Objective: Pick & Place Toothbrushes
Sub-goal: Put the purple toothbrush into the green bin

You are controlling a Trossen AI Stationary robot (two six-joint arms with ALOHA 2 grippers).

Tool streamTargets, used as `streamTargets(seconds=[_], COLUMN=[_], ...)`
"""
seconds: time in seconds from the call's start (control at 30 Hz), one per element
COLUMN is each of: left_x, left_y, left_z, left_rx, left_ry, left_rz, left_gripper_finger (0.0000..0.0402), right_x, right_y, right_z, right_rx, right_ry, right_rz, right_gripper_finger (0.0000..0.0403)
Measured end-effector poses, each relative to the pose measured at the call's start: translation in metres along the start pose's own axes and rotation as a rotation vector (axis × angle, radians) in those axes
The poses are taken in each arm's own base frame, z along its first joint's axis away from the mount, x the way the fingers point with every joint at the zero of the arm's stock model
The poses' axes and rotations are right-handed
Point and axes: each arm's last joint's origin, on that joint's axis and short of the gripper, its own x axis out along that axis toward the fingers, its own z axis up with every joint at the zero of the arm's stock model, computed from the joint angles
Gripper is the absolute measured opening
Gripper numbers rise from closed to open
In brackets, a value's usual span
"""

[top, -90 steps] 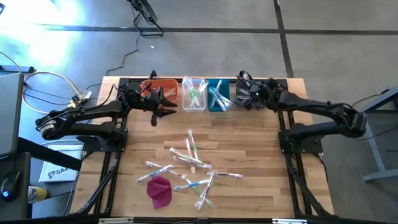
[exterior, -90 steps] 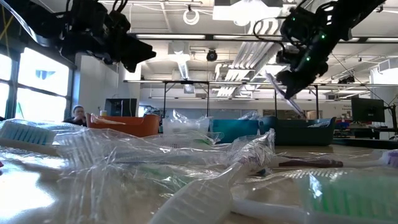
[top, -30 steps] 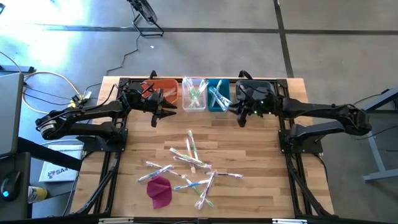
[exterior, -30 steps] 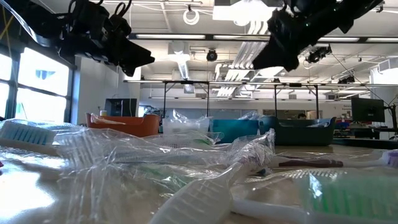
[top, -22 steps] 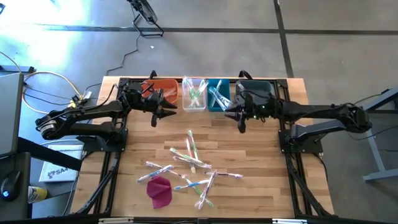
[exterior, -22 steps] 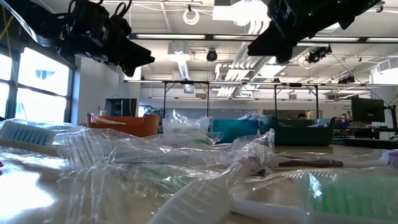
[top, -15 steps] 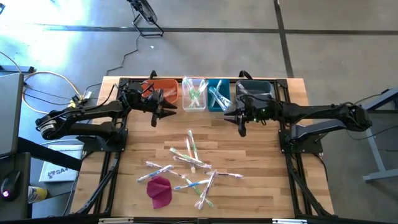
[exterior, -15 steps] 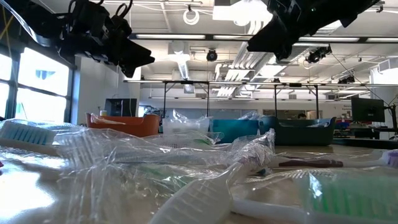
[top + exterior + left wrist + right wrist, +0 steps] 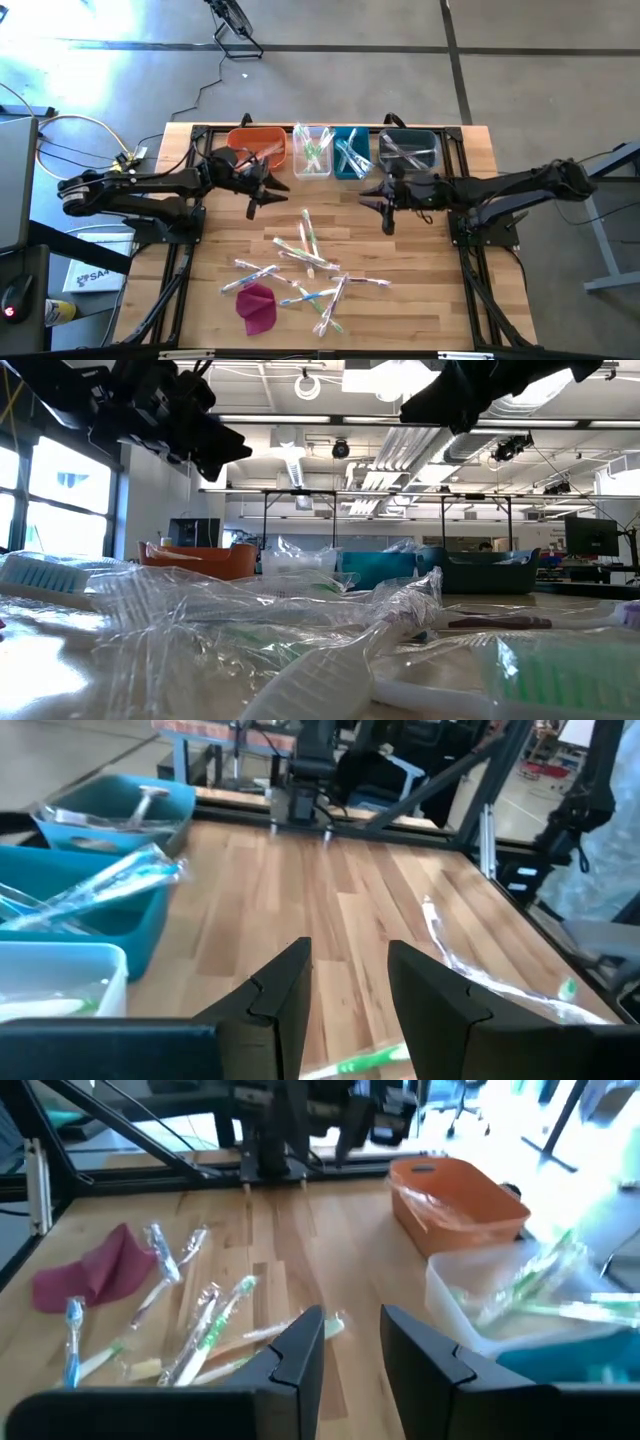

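Both hands, left hand and right hand, fingers apart, seemingly empty, poised beyond the toothbrushes, probably approaching for picks.

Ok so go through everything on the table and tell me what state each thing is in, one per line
Left pincer: open, empty, above the table.
Right pincer: open, empty, above the table.
Loose toothbrushes: wrapped, scattered flat on the table.
Orange bin: upright, holds a wrapper.
Clear bin: holds green toothbrushes.
Teal bin: holds wrapped toothbrushes.
Dark blue bin: holds wrapped toothbrushes.
Magenta cloth: crumpled, beside the pile.
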Motion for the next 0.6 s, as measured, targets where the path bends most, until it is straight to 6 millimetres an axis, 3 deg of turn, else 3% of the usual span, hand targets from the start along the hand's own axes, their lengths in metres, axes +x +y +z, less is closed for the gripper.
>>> streamTargets(seconds=[0.23, 0.43, 0.6], left_x=[0.004, 0.006, 0.006], left_y=[-0.007, -0.012, -0.012], left_z=[-0.005, -0.006, -0.006], left_rx=[-0.014, -0.011, -0.019], left_ry=[0.047, 0.055, 0.055], left_rz=[0.004, 0.006, 0.006], left_gripper_finger=[0.0132, 0.0132, 0.0132], right_x=[-0.002, 0.004, 0.014], right_y=[0.028, 0.057, 0.078], right_z=[0.004, 0.013, 0.01], right_rx=[-0.053, -0.108, -0.151], right_ry=[-0.07, -0.029, 0.098], right_rz=[0.012, 0.0, -0.04], right_gripper_finger=[0.0093, 0.0093, 0.0094])
